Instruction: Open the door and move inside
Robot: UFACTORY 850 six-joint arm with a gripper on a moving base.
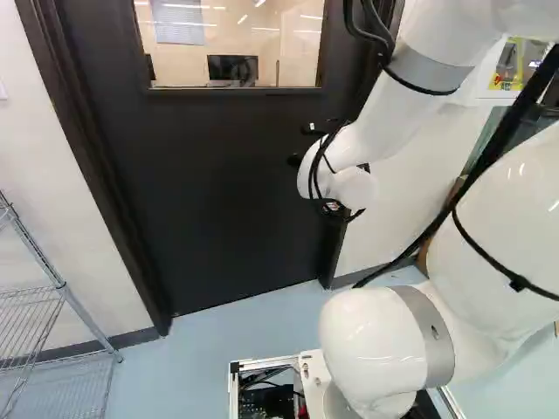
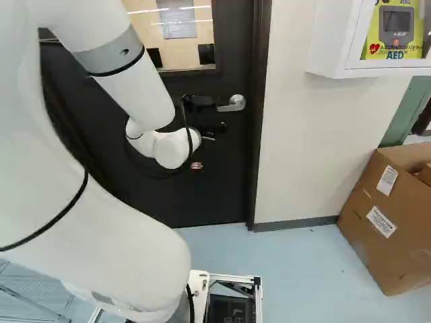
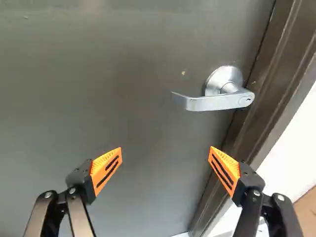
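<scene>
My gripper [image 2: 209,138] hangs before a dark door [image 1: 218,192], its two fingers spread wide and nothing held. Between the orange pads [image 3: 224,169] shows only the door's plain face. One finger stands on the door side; the other lines up with the door's edge, overlapping the frame [image 3: 276,89] in the wrist view.

Ahead of the fingers and outside their gap is the silver handle [image 3: 212,102], nearer the frame-side finger. From its round plate, just beside the latch edge, the lever reaches across the door, away from the frame; its free end bends back toward the door. A keyhole marks the pivot end. The lever lies about level, and the door sits shut.

My forearm slants down toward the door, passing in front of its window [image 1: 231,44] edge in the right base view. Blue floor [image 1: 210,367] runs from my base [image 1: 253,362] to the door's foot.

Past the frame stands a pale wall [image 2: 293,148] bearing a white cabinet [image 2: 326,44], a yellow-backed device inside. A cardboard box [image 2: 384,229] sits on the floor against that wall, at the right of the right base view. On the door's other side, a wire rack [image 1: 65,292] stands near the frame.
</scene>
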